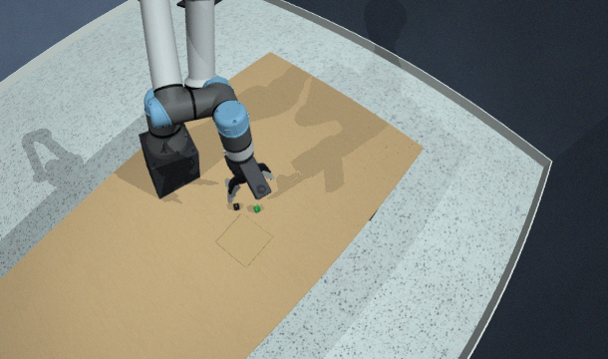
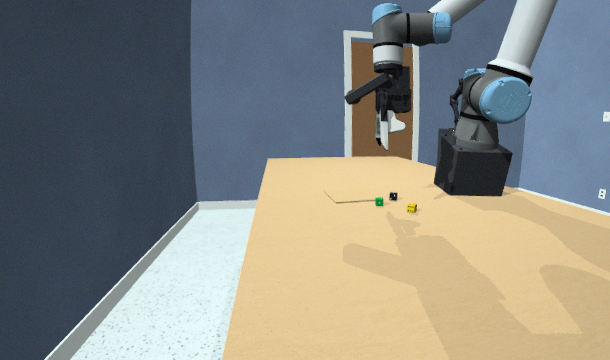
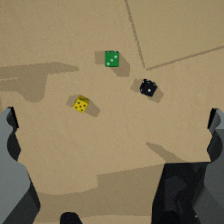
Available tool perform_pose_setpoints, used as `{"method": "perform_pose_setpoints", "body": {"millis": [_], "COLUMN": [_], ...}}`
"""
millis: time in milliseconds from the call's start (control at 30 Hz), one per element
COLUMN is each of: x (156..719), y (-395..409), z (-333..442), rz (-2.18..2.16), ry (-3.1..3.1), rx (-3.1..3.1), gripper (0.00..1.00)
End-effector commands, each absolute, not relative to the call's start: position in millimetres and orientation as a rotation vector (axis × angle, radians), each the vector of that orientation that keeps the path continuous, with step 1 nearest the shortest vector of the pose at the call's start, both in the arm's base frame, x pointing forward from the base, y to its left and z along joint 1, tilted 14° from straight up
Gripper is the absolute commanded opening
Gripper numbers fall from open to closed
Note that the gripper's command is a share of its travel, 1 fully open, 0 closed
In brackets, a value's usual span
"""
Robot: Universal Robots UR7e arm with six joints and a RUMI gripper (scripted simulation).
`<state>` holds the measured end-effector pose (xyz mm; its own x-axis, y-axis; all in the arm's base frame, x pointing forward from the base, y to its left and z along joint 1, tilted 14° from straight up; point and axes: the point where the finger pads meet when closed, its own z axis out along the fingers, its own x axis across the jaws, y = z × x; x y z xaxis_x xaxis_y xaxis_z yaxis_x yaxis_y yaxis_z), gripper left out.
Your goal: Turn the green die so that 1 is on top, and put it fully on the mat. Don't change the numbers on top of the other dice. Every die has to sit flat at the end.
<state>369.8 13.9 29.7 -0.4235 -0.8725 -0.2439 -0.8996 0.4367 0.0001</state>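
The green die (image 1: 257, 208) (image 2: 379, 201) (image 3: 112, 59) lies flat on the table beside the mat (image 1: 244, 241) (image 2: 352, 197) (image 3: 185, 30), wholly off it. In the wrist view its top shows three pips in a diagonal; in the exterior view a side shows what looks like one pip. The black die (image 1: 236, 206) (image 2: 393, 196) (image 3: 148, 88) lies off the mat, near its corner. The yellow die (image 2: 411, 207) (image 3: 81, 104) shows five pips on top; the gripper hides it in the top view. My gripper (image 1: 250, 187) (image 2: 382, 145) (image 3: 113, 109) is wide open and empty, high above the table.
The black base block (image 1: 171, 167) (image 2: 472, 167) of the arm stands on the table behind the dice. The black and yellow dice lie on either side of the green die's near side in the wrist view. Shadows of the arm fall across the table.
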Motion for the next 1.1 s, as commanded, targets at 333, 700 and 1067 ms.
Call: {"method": "perform_pose_setpoints", "body": {"millis": [333,700,1067], "x": [371.6,375.3,378.6], "y": [14.2,16.0,18.9], "z": [27.7,20.4,10.1], "rz": [0.18,0.143,0.089], "ry": [2.421,2.214,1.885], "rx": [-1.637,-1.892,-2.206], "gripper": [1.0,1.0,1.0]}}
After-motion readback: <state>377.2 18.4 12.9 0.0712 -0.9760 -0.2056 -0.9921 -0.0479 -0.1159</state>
